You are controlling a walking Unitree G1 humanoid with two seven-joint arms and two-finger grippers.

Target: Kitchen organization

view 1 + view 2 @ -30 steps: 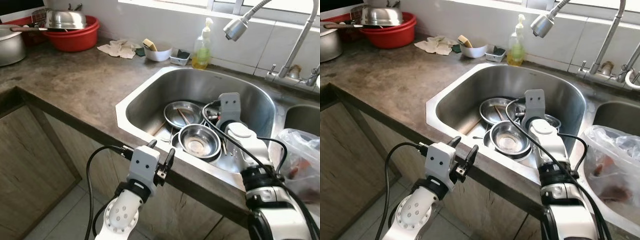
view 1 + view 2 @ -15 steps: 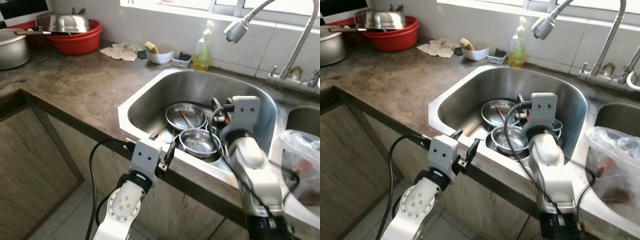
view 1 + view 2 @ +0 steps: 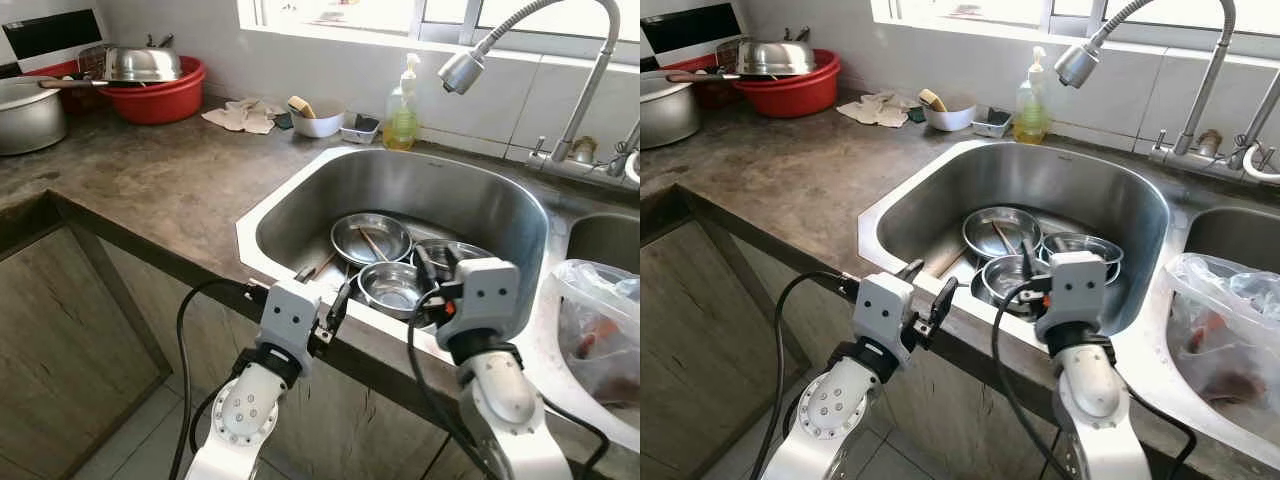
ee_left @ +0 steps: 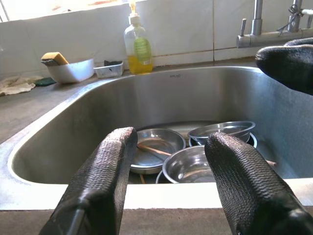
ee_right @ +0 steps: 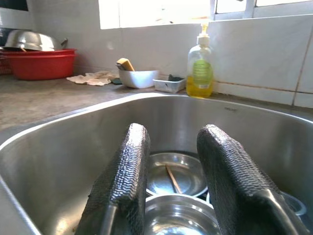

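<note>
At a stainless steel sink basin (image 3: 300, 215) set in a dark stone worktop (image 3: 150, 165), we have barely begun: three round steel bowls (image 3: 392, 285) lie side by side, partly overlapping, in the basin, one with a thin wooden stick in it, and none has been lifted out, so by our reckoning the whole tidying job is left. Our left gripper (image 3: 320, 305) hovers at the near rim, fingers apart and empty; our right gripper (image 3: 435, 270) hangs just inside the basin above the bowls, fingers likewise spread, gripping nothing. A yellow soap bottle (image 3: 404, 95) stands at the back wall, beside a white bowl holding a sponge (image 3: 316, 110). A curved tap with spray head (image 3: 462, 70) overhangs the basin and may crowd any upward lift; a clear plastic bag (image 3: 600, 320) sits right of the sink.
</note>
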